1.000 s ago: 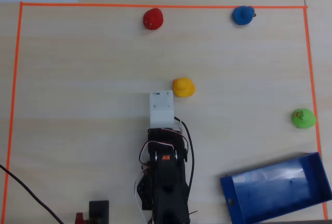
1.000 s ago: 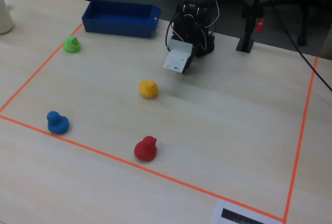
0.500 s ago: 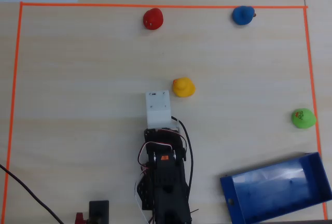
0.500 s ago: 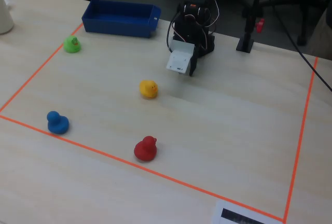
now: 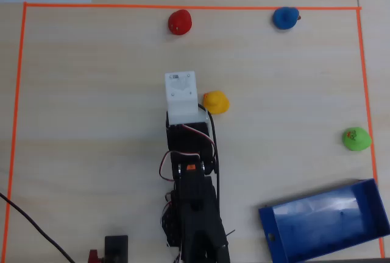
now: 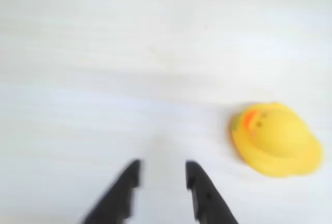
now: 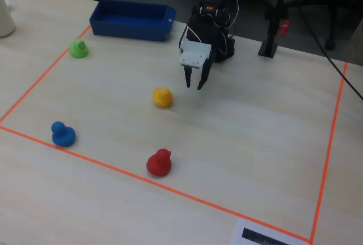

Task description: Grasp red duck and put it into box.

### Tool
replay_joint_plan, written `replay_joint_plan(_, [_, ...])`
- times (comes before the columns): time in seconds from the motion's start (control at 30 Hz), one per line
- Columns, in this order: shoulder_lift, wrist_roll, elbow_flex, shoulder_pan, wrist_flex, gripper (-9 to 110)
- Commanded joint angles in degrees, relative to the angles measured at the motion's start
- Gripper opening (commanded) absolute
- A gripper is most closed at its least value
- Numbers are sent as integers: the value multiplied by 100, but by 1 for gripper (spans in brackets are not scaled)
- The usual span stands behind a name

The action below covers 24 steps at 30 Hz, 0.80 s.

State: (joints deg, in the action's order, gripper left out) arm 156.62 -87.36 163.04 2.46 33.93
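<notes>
The red duck (image 5: 180, 22) stands near the far orange tape line in the overhead view, and near the front line in the fixed view (image 7: 159, 163). It is out of the wrist view. The blue box (image 5: 326, 220) lies at the lower right in the overhead view, and at the back left in the fixed view (image 7: 132, 19). My gripper (image 7: 194, 86) hangs above the table's middle, open and empty, well short of the red duck. In the wrist view (image 6: 162, 175) its two black jaws stand apart over bare wood.
A yellow duck (image 5: 216, 102) sits just right of my gripper, also in the wrist view (image 6: 275, 138). A blue duck (image 5: 285, 17) and a green duck (image 5: 356, 139) stand near the orange tape border (image 5: 183, 7). A black stand (image 7: 267, 45) is beside the arm.
</notes>
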Motion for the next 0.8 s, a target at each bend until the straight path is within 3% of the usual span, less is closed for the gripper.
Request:
replay_joint_plan(0.0, [-2610, 114, -2549, 158, 299, 19])
replay_joint_plan(0.33, [-5950, 176, -5449, -53, -580, 20])
replay_joint_plan(0.6, [-7330, 483, -6064, -352, -2610, 24])
replay_joint_plan(0.77, [-7945, 633, -6530, -422, -2918, 28])
